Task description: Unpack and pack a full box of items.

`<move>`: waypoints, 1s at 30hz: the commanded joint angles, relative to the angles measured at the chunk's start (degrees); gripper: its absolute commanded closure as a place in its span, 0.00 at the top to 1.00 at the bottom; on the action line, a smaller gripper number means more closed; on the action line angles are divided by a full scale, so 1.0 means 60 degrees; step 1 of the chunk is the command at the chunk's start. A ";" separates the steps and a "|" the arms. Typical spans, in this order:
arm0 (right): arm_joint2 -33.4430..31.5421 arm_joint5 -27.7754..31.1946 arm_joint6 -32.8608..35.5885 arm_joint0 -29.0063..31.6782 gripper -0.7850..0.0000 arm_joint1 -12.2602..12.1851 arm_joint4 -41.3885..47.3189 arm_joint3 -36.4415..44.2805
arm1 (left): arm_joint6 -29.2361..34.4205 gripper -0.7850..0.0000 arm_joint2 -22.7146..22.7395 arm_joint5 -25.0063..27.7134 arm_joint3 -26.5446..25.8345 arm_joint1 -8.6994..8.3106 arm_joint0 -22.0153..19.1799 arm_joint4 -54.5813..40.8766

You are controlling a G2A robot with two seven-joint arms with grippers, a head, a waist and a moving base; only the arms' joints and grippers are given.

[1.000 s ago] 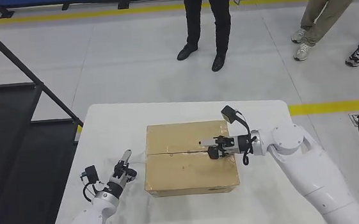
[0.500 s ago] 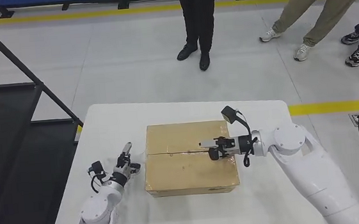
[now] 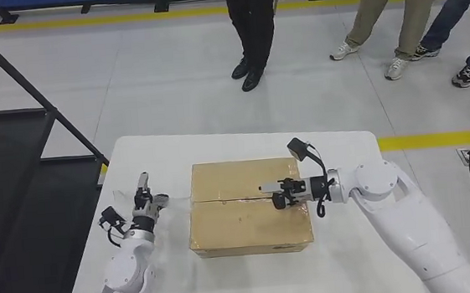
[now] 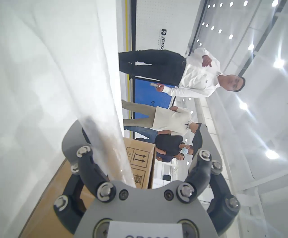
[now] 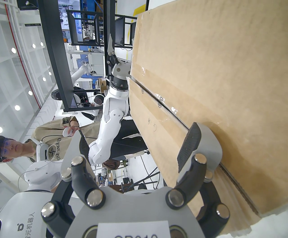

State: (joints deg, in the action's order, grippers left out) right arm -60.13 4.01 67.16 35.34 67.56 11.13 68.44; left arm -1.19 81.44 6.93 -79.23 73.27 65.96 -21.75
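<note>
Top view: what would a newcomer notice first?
The closed cardboard box sits mid-table, its flaps meeting at a centre seam. The right hand, open, is over the box top at the seam's right end. The left hand, also open, is off the box's left side, above the white table.

The left arm (image 3: 127, 272) and right arm (image 3: 410, 224) are glossy white and rounded, with black cables (image 3: 321, 171) looped at the wrists. The left gripper (image 4: 137, 127) and right gripper (image 5: 136, 130) share grey plates (image 4: 139, 204), black links (image 4: 90, 168), silver screws (image 4: 105, 191), ribbed dark pads (image 5: 188, 144) and a white label (image 5: 133, 229).
</note>
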 commanded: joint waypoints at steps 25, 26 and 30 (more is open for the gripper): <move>-0.0538 0.0398 -0.0097 0.0252 1.00 -0.0178 0.0475 0.0035 | -0.1329 1.00 0.0699 -0.0255 -0.4407 -0.0067 0.2034 0.3779; -0.0582 0.0416 -0.0097 0.0286 1.00 -0.0193 0.0491 0.0053 | -0.1368 1.00 0.0678 -0.0272 -0.4490 -0.0063 0.2062 0.3939; -0.0754 0.0495 -0.0095 0.0435 1.00 -0.0257 0.0538 0.0158 | -0.1342 1.00 0.0567 -0.0301 -0.4828 -0.0046 0.2212 0.4337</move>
State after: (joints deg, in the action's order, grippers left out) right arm -64.43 6.92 66.57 37.79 66.10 14.30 69.26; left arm -9.42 85.01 5.14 -107.73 72.97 79.02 3.76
